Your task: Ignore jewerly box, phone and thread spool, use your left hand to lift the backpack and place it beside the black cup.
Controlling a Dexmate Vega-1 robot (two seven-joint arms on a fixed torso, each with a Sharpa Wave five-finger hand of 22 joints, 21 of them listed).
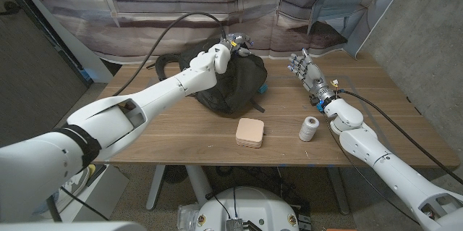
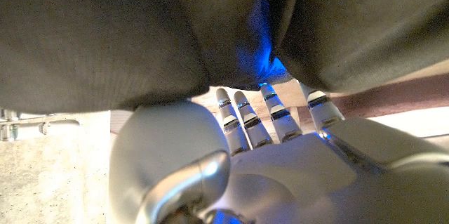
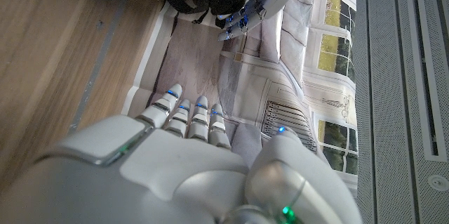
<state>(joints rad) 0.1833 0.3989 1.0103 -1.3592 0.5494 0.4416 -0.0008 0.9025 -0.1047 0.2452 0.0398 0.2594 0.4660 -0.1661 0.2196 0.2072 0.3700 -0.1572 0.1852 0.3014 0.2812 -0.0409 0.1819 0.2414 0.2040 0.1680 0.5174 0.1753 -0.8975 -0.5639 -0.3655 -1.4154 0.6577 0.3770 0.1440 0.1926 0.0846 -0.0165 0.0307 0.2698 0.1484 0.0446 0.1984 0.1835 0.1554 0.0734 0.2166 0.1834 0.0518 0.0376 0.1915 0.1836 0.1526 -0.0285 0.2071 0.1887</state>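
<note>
**Left robot hand on top of the backpack**

I am seeing my left robot hand [image 1: 221, 56] sitting at the top of the dark backpack [image 1: 231, 86], its fingers [image 1: 241, 42] curling over the upper edge of the fabric; it looks like a grip on the top, though I cannot tell how firmly it is closing; in the left wrist view the fingers [image 2: 270, 115] are reaching up under dark cloth [image 2: 105, 41]. The backpack is sitting on the wooden surface [image 1: 181, 133], toward its far side and a little left of centre; a small teal object [image 1: 262, 87] is showing just beside its right edge. My right robot hand [image 1: 307, 70] is holding nothing, fingers apart and pointing up, well apart from the backpack. Nearer me, a tan jewelry box [image 1: 250, 132] and a white thread spool [image 1: 309, 128] are sitting near each other.
</note>
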